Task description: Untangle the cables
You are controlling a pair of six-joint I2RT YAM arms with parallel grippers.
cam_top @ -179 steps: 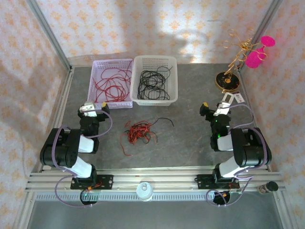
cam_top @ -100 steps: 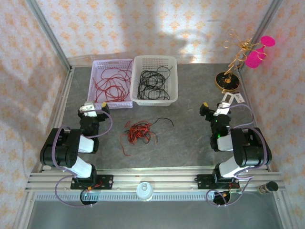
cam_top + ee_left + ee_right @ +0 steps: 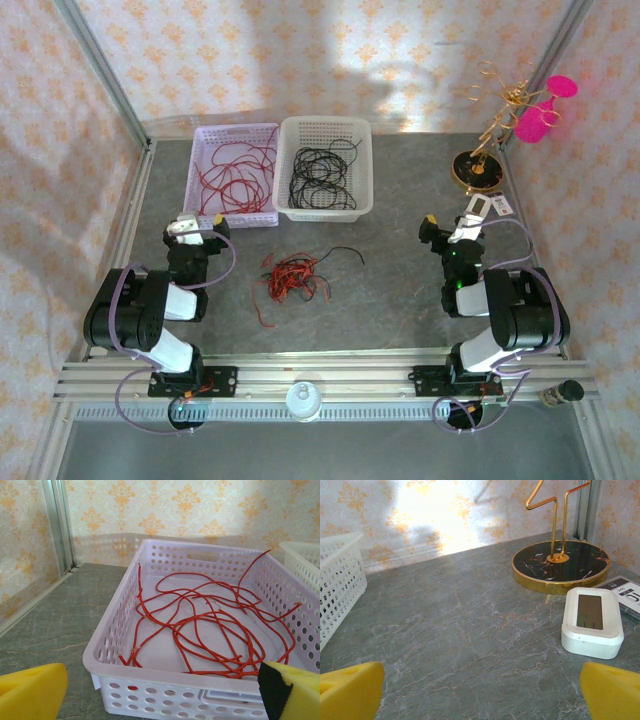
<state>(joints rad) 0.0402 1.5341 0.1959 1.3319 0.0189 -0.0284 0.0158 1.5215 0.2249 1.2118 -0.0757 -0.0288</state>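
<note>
- Left gripper (image 3: 160, 700): yellow fingers (image 3: 31, 690) spread wide at the lower corners of the wrist frame, nothing between them; faces the lavender basket (image 3: 120, 630), where red wires (image 3: 210, 635) lie loose.
- Right gripper (image 3: 480, 695): its yellow pads (image 3: 350, 690) likewise spread and empty; looks across the grey marbled table (image 3: 470, 620) towards a white box-shaped device (image 3: 592, 617) and a black-and-gold stand base (image 3: 560, 565) at upper right.
- Cables (image 3: 290, 275): red-and-black clump at centre of the overhead frame, between both arms, touched by neither; a black strand (image 3: 345, 252) trails to upper right and a red tail (image 3: 262, 312) to lower left.
- White basket (image 3: 365, 180): upper centre; holds black wires (image 3: 320, 175); the colour split suggests each freed strand goes to its own basket.
- Judgement: grippers set open on either flank, probably to allow a two-sided pull.
</note>
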